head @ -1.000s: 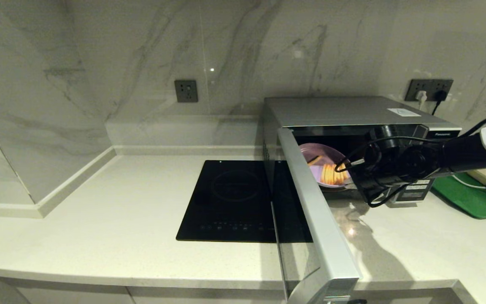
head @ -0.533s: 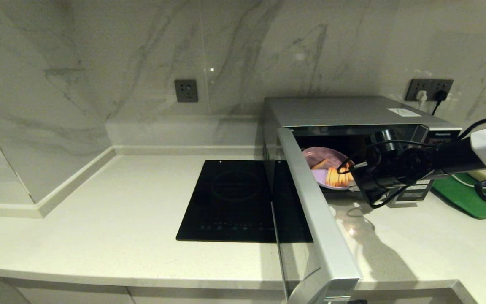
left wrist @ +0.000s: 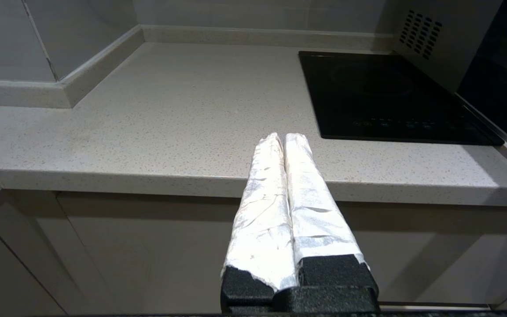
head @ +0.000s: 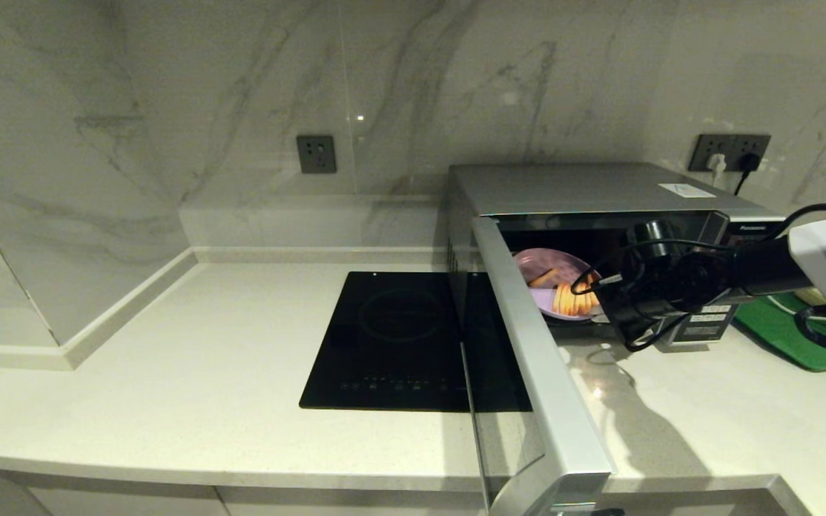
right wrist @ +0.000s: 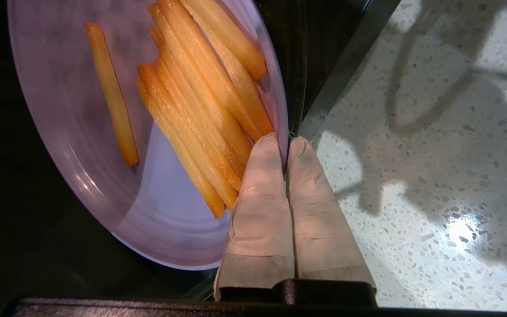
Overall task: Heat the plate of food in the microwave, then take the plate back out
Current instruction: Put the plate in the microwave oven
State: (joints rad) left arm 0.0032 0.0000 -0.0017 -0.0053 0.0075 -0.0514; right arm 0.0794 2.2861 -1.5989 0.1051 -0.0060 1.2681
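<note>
The silver microwave (head: 585, 190) stands at the back right with its door (head: 538, 380) swung wide open toward me. The lavender plate of food (head: 546, 276) with yellow-orange sticks sits at the cavity's front opening. My right gripper (right wrist: 286, 141) is shut on the plate's near rim (right wrist: 280, 110), one finger over the rim beside the sticks (right wrist: 200, 101), the other under it. In the head view the right gripper (head: 603, 304) is at the opening's lower right. My left gripper (left wrist: 284, 137) is shut and empty, parked above counter height near the front edge.
A flat black induction cooktop (head: 402, 337) lies left of the open door. A green tray (head: 786, 326) sits right of the microwave, under my right arm. The speckled countertop (head: 169, 373) stretches left and in front. Wall sockets (head: 732, 152) are behind the microwave.
My right gripper has lowered the plate a little in the microwave opening and shifted it slightly right. The left arm has not moved.
</note>
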